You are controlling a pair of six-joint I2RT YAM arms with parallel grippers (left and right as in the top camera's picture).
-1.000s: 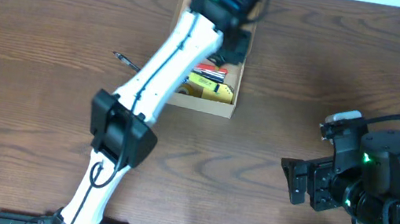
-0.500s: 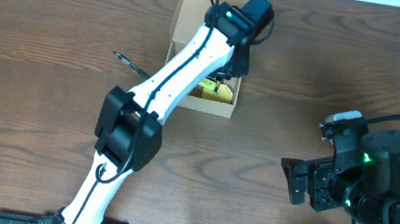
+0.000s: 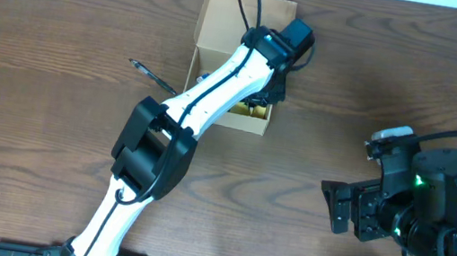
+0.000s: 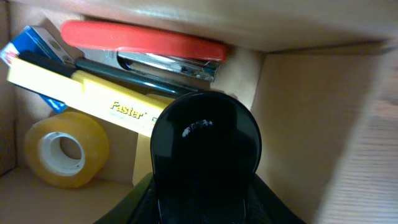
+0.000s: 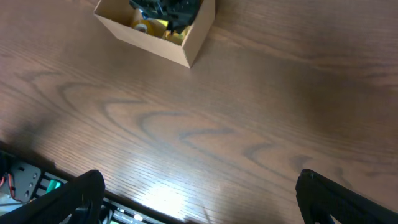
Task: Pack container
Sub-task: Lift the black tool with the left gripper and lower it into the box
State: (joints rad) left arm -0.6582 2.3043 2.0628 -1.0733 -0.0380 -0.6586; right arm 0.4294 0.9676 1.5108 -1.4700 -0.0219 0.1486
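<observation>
Two arms show from overhead. The left arm (image 3: 211, 89) stretches diagonally across the wooden counter (image 3: 45, 137), its wrist down over the container (image 3: 228, 10), an open tan box at the far middle of the counter. A thin pen-like thing (image 3: 148, 71) lies on the wood just left of the box. The right claw (image 3: 337, 206) hangs well apart at the near right, spread wide and empty.

From the left wrist, the left claw (image 4: 205, 202) is inside the container, pinching a glossy black round-topped object (image 4: 205, 140) close to one side wall. Beyond it lie a red stapler (image 4: 143, 40), a dark pen (image 4: 127, 70), a yellow pack (image 4: 93, 96) printed "Faster", a blue item (image 4: 28, 42) in the corner and a roll of yellowish tape (image 4: 65, 149).

From the right wrist, the container sits far off at upper left, bare counter in between, and the right claw's dark fingers (image 5: 78, 196) stand far apart.
</observation>
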